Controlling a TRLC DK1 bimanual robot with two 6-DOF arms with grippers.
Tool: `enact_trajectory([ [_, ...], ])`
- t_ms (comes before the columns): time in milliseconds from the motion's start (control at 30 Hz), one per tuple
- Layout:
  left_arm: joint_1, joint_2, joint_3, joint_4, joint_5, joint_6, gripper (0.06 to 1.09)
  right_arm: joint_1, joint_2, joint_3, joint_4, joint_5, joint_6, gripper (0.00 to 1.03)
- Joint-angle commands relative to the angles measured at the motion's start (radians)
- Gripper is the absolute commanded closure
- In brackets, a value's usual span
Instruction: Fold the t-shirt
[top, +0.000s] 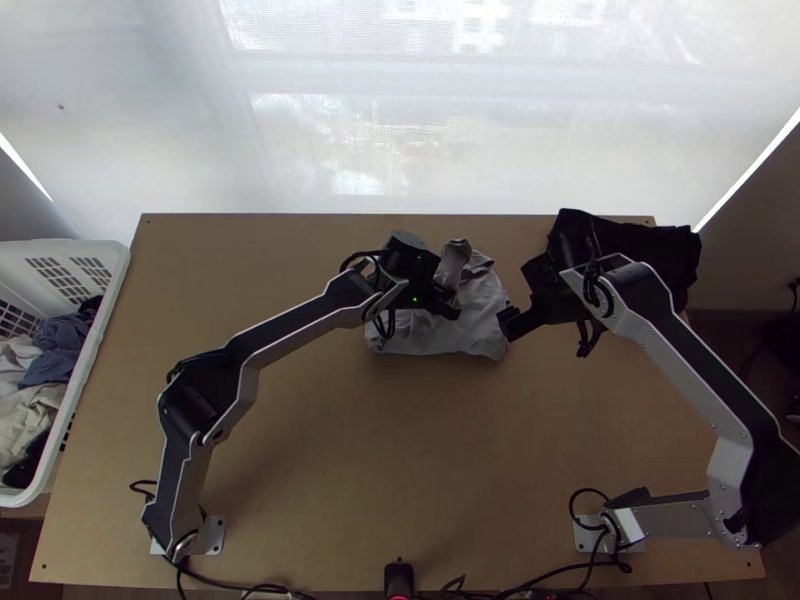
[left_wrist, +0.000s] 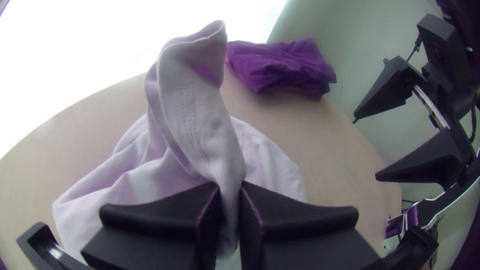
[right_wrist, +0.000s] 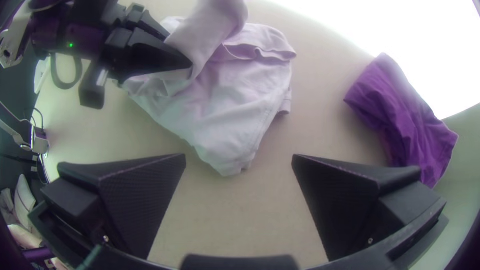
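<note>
The tabletop (top: 330, 450) is carrying a bunched pale shirt and a dark cloth. Beside its left side, the white basket (top: 60, 246) is holding mixed clothes. The shirt (top: 475, 320) is lying bunched around the tabletop's far middle, with one folded strip standing up. The dark cloth (top: 650, 245) is resting crumpled near the far right corner. The left gripper (top: 452, 302) is pinching the shirt at the base of that strip. The right gripper (top: 515, 294) is hanging wide open, just beside the shirt.

A robotics lab or workroom, by the two robot arms (top: 290, 335) mounted on a wooden desk (top: 400, 480), upper-frame window (top: 420, 130) behind.
</note>
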Motion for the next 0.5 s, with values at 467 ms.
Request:
enact_trajectory([
  [467, 0.217, -0.091, 0.027, -0.287, 0.074, 0.074, 0.10, 0.015, 0.044, -0.004, 0.095, -0.003, -0.012, 0.04],
])
